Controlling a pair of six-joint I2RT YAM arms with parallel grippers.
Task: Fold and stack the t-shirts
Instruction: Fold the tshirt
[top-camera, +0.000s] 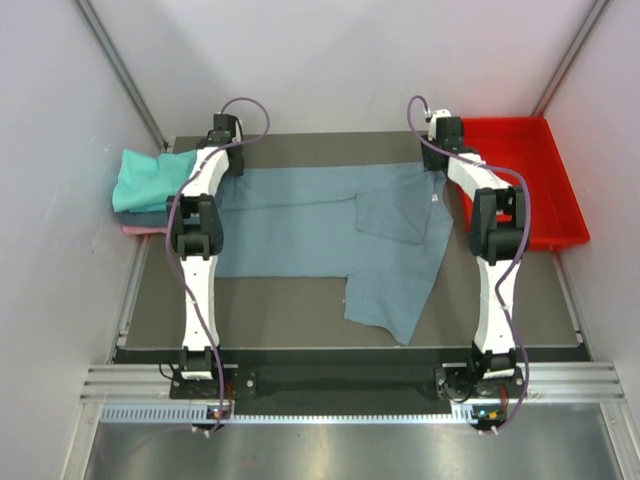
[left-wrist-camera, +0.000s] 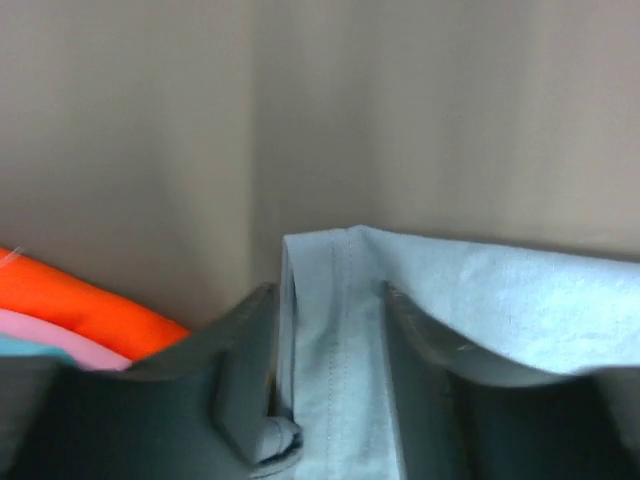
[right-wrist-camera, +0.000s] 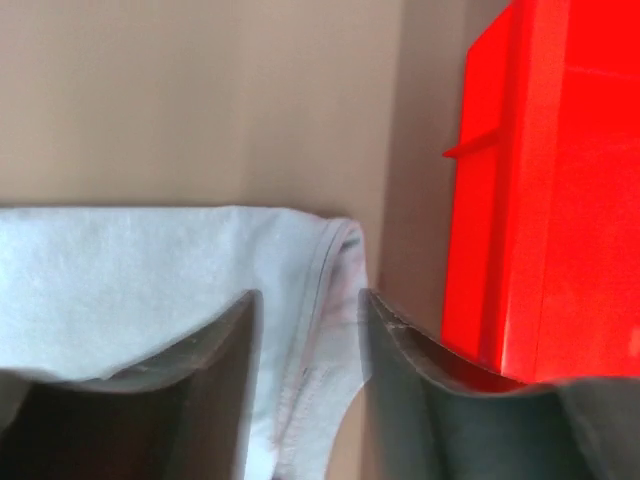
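Note:
A dusty grey-blue t-shirt (top-camera: 300, 220) lies spread across the dark mat, its right part folded over, a small white neck label (top-camera: 436, 200) showing. My left gripper (top-camera: 228, 150) hangs over the shirt's far left corner; in the left wrist view the gripper (left-wrist-camera: 328, 300) is open, with the hemmed cloth (left-wrist-camera: 500, 300) lying between its fingers. My right gripper (top-camera: 440, 150) is over the far right corner; in the right wrist view the gripper (right-wrist-camera: 307, 300) is open around the hem (right-wrist-camera: 320, 270). Folded t-shirts, teal (top-camera: 150, 175) on top with blue and pink (top-camera: 140, 230) beneath, are stacked at the left.
A red plastic tray (top-camera: 540, 180) stands at the back right, close beside my right gripper, its wall (right-wrist-camera: 560, 200) filling the right of that wrist view. Orange (left-wrist-camera: 90, 305) and pink cloth edges show left of the left fingers. White walls enclose the mat (top-camera: 280, 300).

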